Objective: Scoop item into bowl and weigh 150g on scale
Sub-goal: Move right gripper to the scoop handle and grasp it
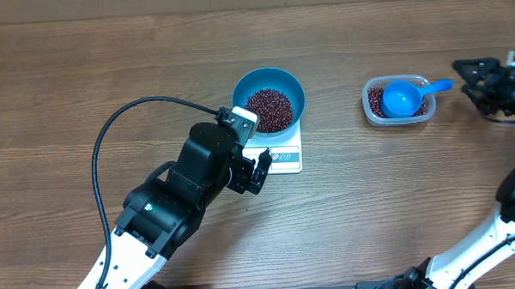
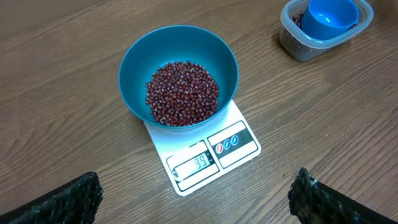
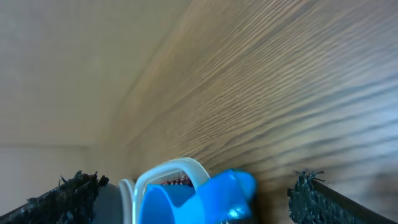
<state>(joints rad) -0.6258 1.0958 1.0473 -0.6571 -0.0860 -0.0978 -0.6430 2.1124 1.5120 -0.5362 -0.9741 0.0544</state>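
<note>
- The blue bowl [image 1: 242, 87] is set on the white scale [image 1: 285, 159], near the middle of the wooden table [image 1: 109, 64]; only the display end of the scale is left uncovered.
- A heap of red-brown beans [image 1: 269, 110] is held in the bottom of the bowl.
- Digits are shown in the display [image 2: 194, 165], but they cannot be read with certainty.
- The left gripper [image 1: 258, 172] is held high above the scale's display end, fingers spread wide with nothing between them.
- More beans are kept in the clear container [image 1: 371, 112] to the right, with the blue scoop [image 1: 401, 98] laid inside.
- The right gripper [image 1: 463, 79] is held near the tip of the scoop's handle but apart from it, fingers spread and empty.
</note>
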